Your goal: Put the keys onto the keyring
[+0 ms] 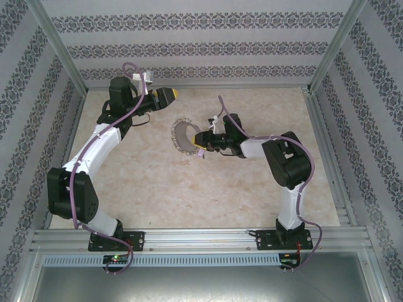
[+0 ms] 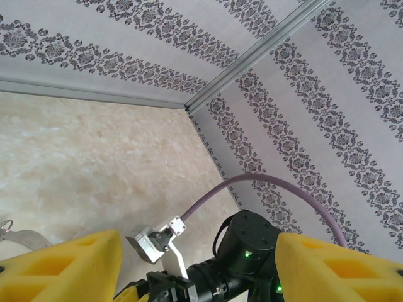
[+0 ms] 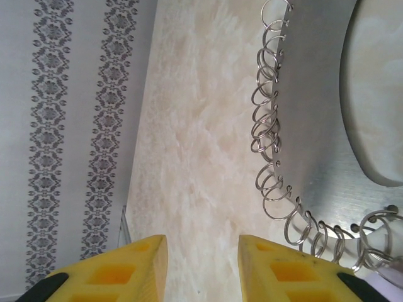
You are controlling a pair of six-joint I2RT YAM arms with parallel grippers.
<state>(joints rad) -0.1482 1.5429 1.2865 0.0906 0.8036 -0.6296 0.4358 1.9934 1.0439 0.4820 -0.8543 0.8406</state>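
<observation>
Around keyring (image 3: 318,119) rim — small metal rings (image 3: 264,123) threaded.

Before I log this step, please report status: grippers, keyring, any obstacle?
Left gripper open, empty, raised near back wall. Right gripper open, empty, low beside keyring. Keyring on table, not held. No obstacle seen.

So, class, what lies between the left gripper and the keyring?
Nothing: in the top view, the stretch of table between the left gripper and the keyring is bare.
</observation>
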